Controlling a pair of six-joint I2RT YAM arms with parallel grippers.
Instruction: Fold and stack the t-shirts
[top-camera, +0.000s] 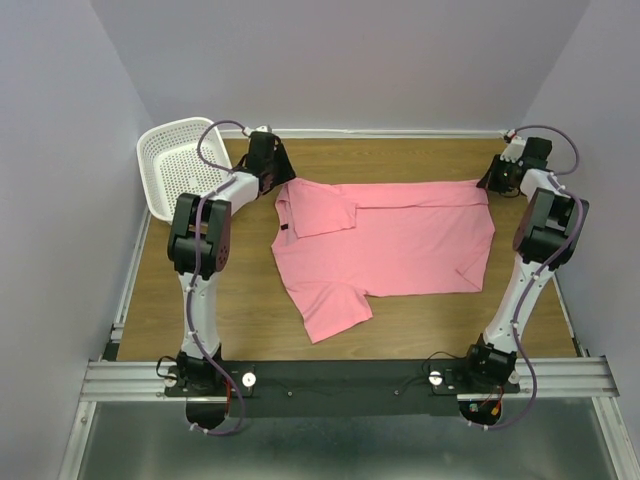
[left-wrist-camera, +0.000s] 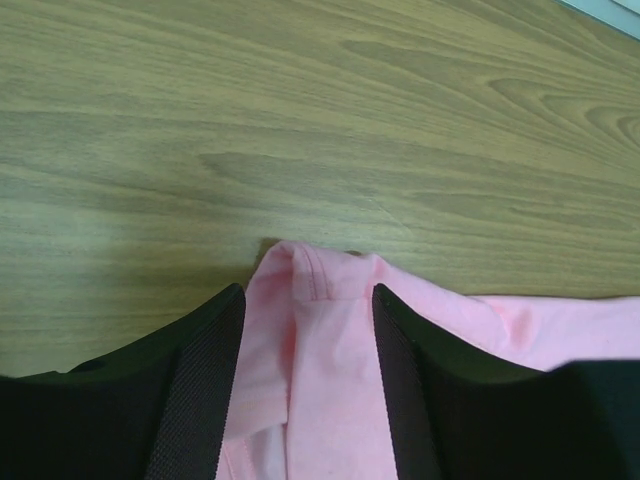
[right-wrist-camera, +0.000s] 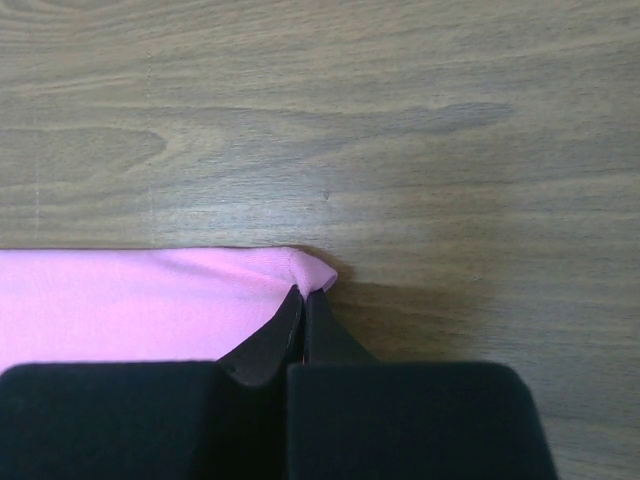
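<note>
The pink t-shirt (top-camera: 400, 240) lies spread on the wooden table, its top edge folded down and one sleeve sticking out toward the near left. My left gripper (top-camera: 278, 178) is at the shirt's far left corner. In the left wrist view it (left-wrist-camera: 308, 290) is open, and a bunched, hemmed part of the shirt (left-wrist-camera: 330, 350) lies between its spread fingers. My right gripper (top-camera: 490, 182) is at the far right corner. In the right wrist view it (right-wrist-camera: 304, 292) is shut on the shirt's corner (right-wrist-camera: 130, 300), low on the table.
A white perforated basket (top-camera: 180, 165) stands tilted at the far left, just behind the left arm. Walls close in the table (top-camera: 220, 300) on the left, back and right. A metal rail (top-camera: 340, 375) runs along the near edge.
</note>
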